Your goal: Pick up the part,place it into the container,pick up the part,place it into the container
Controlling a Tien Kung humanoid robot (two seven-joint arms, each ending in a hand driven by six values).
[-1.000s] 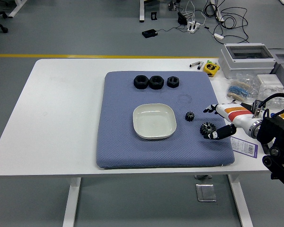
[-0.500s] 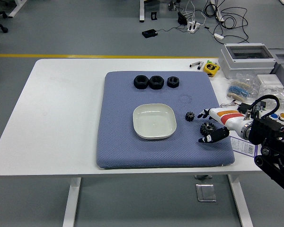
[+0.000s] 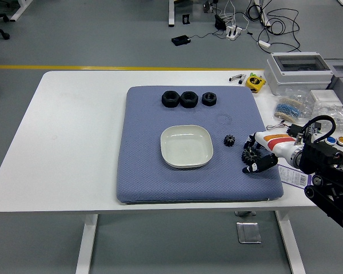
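the right hand (image 3: pixel 257 155) is seen closing its fingers around the larger black toothed gear (image 3: pixel 251 154) on the blue quilted mat (image 3: pixel 143 171), the smaller black gear (image 3: pixel 229 139) lies just left, and the empty cream square dish (image 3: pixel 186 146) suggests both placements are judged still to be done.

Lab: floor cables (image 3: pixel 274 23), taped line (image 3: pixel 103 67)

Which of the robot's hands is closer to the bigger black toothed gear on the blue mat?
Right: the right hand is closing around the bigger black toothed gear; the left hand is out of view.
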